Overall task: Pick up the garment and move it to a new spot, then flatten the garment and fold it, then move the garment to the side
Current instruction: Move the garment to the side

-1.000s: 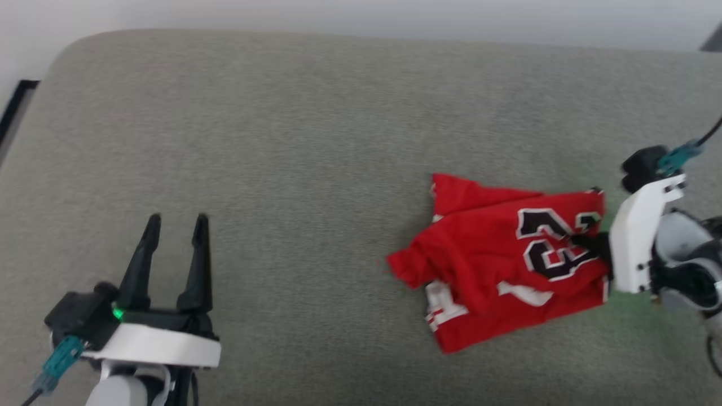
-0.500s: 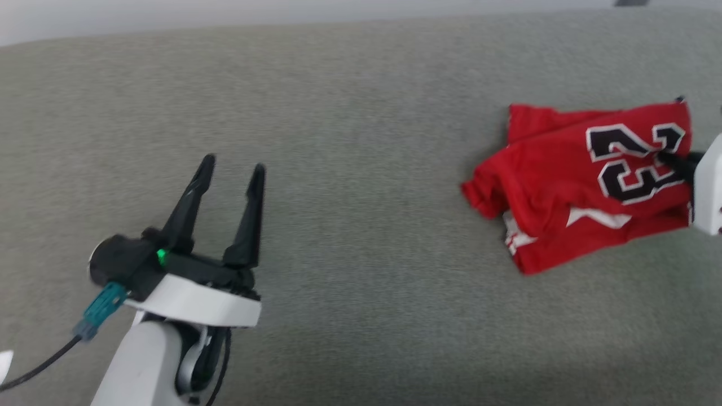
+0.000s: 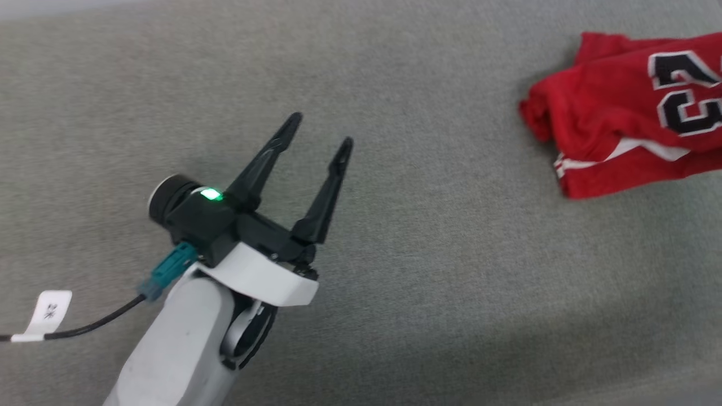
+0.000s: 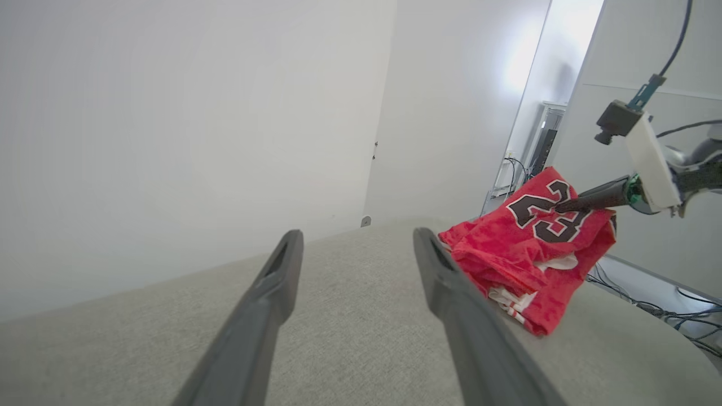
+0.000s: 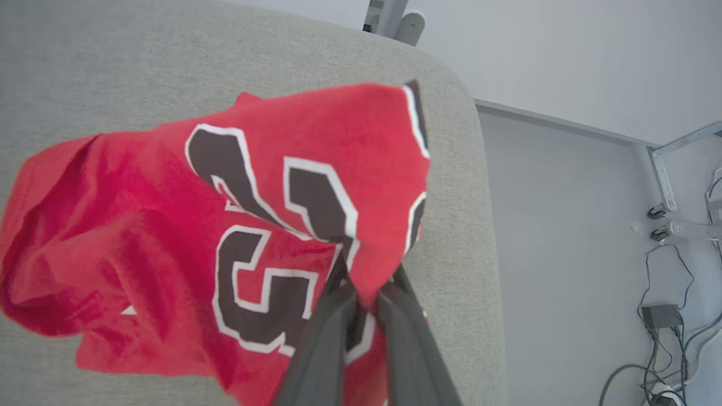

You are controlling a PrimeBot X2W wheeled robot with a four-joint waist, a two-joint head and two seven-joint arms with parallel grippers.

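Well apart, in short: the left end effector hangs open over the bare grey desk, its two dark fingers spread with nothing between them. The garment sits far off to the right, cut by the right edge of the head view. A green light glows on the left wrist, and a black cable with a white tag trails away to the left.

From the left wrist, the garment shows beyond and to the right of the open fingers of the left end effector. It is a bunched red heap, its lower folds resting on the desk and its upper part drawn up toward the right end effector. That one comes in from the right and meets the cloth at the black "23".

The right wrist view shows the grip closely. The right end effector is closed on a fold of the garment, pinching the red fabric just beside the numerals and near the white-trimmed edge. The rest of the cloth hangs crumpled to the left over the desk, close to its rounded right corner. Past that corner lie pale floor and a tangle of cables.
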